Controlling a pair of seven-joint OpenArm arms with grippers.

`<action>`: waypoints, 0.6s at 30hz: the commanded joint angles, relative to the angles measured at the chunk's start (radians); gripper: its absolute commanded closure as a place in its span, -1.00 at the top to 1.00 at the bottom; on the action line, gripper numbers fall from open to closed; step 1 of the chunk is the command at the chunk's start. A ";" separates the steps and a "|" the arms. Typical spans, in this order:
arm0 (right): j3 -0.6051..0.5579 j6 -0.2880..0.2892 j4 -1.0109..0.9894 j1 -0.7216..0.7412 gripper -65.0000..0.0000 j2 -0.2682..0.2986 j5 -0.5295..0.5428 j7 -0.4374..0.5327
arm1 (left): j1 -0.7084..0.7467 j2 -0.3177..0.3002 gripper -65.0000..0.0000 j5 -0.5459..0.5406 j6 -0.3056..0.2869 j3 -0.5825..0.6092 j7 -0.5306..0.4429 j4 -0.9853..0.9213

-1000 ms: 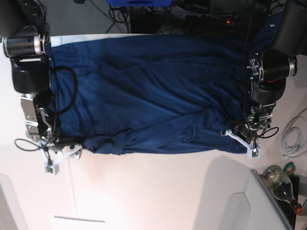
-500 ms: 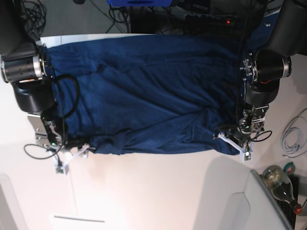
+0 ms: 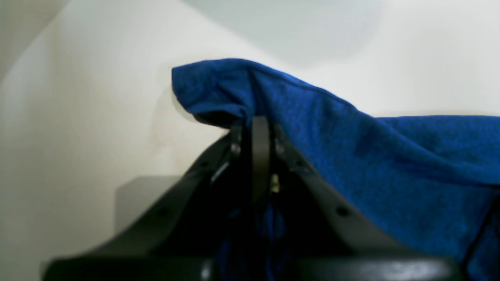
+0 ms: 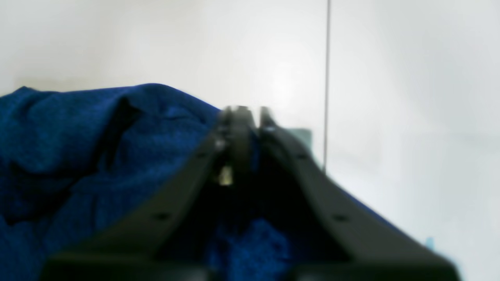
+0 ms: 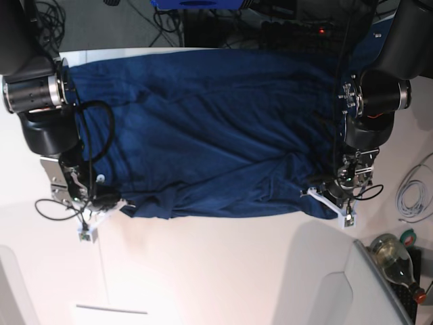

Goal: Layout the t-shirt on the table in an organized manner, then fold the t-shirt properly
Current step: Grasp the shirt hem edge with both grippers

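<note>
The dark navy t-shirt (image 5: 216, 128) lies spread and wrinkled across the far half of the white table (image 5: 216, 264). My left gripper (image 5: 333, 198), at the base view's right, is shut on the shirt's near right corner. In the left wrist view the cloth (image 3: 390, 164) lies beneath and beyond the closed left gripper (image 3: 256, 125). My right gripper (image 5: 101, 208), at the base view's left, is shut at the shirt's near left corner. In the right wrist view blue cloth (image 4: 78, 156) shows between the pressed-together fingers of the right gripper (image 4: 250, 113).
A glass bottle (image 5: 396, 261) lies at the near right beside a grey panel (image 5: 325, 284). A coiled white cable (image 5: 409, 193) rests at the right edge. Dark cables and equipment sit beyond the table's far edge. A thin dark seam (image 4: 327, 78) runs across the tabletop.
My right gripper has gone from open to shut on the shirt's near left corner, after its arm moved down. The left gripper kept its grip and moved slightly left.
</note>
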 commanded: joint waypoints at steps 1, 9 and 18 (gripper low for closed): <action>0.003 0.008 0.018 0.031 -0.98 0.007 0.001 0.011 | -0.013 -0.003 -1.00 0.007 -0.005 0.004 0.030 0.004; 0.004 0.003 0.161 -0.015 -1.00 0.011 0.002 -0.011 | -0.010 -0.001 -1.00 0.007 -0.005 0.004 0.039 0.076; 0.006 -0.029 0.348 -0.080 -1.00 0.011 0.002 -0.124 | 0.033 -0.001 -1.00 0.007 -0.005 0.004 0.040 0.134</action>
